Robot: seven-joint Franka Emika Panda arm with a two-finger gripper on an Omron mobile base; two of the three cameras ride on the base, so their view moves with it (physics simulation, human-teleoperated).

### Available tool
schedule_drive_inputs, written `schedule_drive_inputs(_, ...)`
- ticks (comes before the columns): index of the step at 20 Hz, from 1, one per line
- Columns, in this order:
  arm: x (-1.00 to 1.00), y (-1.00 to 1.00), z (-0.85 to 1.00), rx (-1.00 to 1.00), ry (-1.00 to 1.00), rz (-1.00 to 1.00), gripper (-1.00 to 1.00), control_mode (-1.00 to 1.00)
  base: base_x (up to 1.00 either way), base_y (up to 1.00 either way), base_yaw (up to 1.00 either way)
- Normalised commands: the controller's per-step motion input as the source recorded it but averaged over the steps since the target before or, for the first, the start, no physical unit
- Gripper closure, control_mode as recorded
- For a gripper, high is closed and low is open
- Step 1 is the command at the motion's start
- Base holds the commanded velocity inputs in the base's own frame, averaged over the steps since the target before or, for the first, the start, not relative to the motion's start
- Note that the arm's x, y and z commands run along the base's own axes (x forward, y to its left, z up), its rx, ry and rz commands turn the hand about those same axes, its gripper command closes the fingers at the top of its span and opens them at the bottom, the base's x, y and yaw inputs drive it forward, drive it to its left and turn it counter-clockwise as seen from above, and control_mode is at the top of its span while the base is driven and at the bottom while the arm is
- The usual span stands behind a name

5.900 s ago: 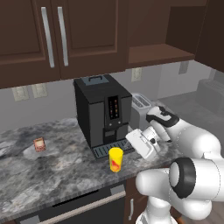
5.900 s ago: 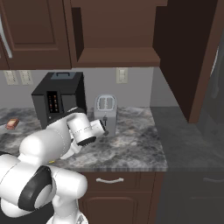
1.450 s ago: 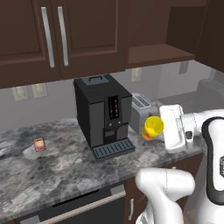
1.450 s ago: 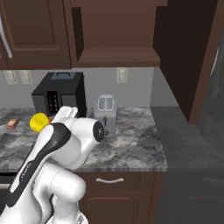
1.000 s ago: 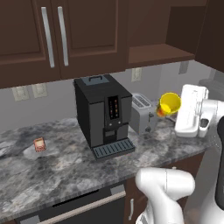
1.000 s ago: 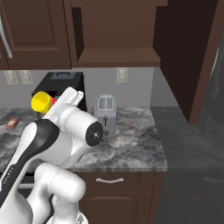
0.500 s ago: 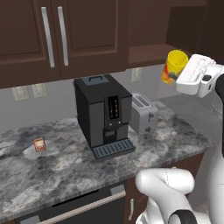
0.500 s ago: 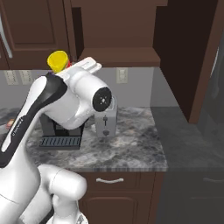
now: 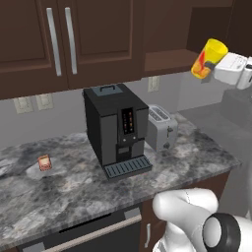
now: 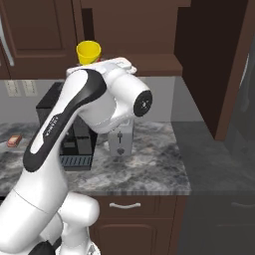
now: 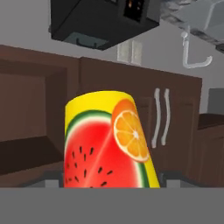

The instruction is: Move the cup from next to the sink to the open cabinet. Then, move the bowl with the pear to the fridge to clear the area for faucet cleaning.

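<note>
My gripper (image 9: 212, 68) is shut on the cup (image 9: 208, 58), a yellow tumbler with a red-orange fruit print, and holds it tilted high above the counter. The cup hangs just in front of the open cabinet (image 9: 170, 58), level with its bare brown shelf board. From the right base view the cup (image 10: 88, 52) sticks up behind my bent arm, left of the open cabinet (image 10: 149, 63). The hand view is turned upside down, with the cup (image 11: 109, 140) between the jaws and the faucet (image 11: 191, 51) far behind. The bowl and pear are out of view.
A black coffee machine (image 9: 117, 129) and a silver toaster (image 9: 161, 127) stand on the marbled counter (image 9: 74, 192) below. A small red-labelled packet (image 9: 45, 162) lies at the left. Closed cabinets with silver bar handles (image 9: 59, 42) hang left of the open one.
My arm has swung the cup up and to the right, from just above the counter in front of the coffee machine to shelf height at the open cabinet. The grip has stayed the same.
</note>
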Motion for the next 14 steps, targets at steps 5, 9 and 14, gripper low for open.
schedule_drive_inputs(5,0.54,-0.05,0.11,0.05,0.07,-0.03,1.0,-1.0,0.0,0.0,0.0)
schedule_drive_inputs(9,0.75,0.0,0.31,0.0,0.2,-0.08,1.0,-1.0,0.0,0.0,0.0)
schedule_drive_inputs(14,0.49,0.0,0.18,0.0,0.23,-0.05,1.0,-1.0,0.0,0.0,0.0)
